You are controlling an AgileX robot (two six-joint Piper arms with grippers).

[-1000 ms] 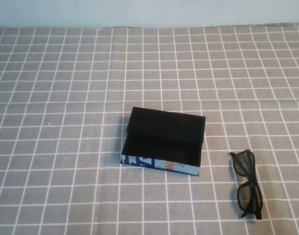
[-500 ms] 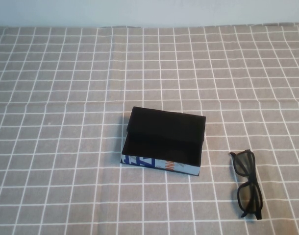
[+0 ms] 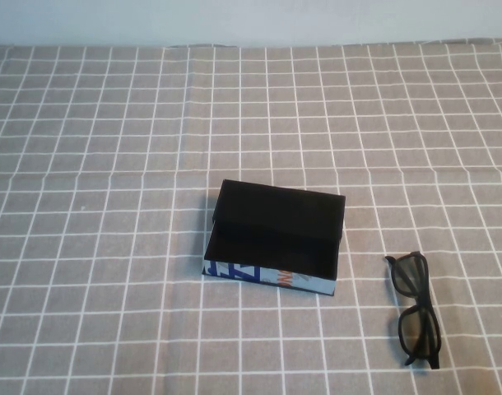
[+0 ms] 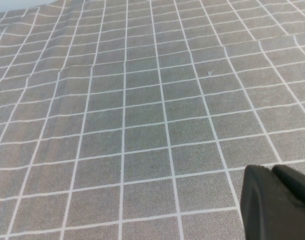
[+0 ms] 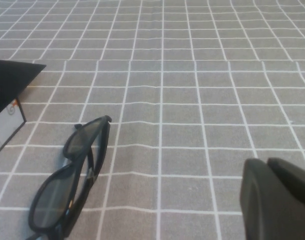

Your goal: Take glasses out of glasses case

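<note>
The glasses case lies open in the middle of the table in the high view. Its black lining shows, nothing lies inside, and its blue and orange print faces me. The black glasses lie folded on the cloth to the right of the case, apart from it. In the right wrist view the glasses lie beside a corner of the case. My right gripper is shut and empty, hovering to the right of the glasses. My left gripper is shut and empty over bare cloth. Neither gripper shows in the high view.
A grey tablecloth with a white grid covers the whole table. A pale wall runs along the far edge.
</note>
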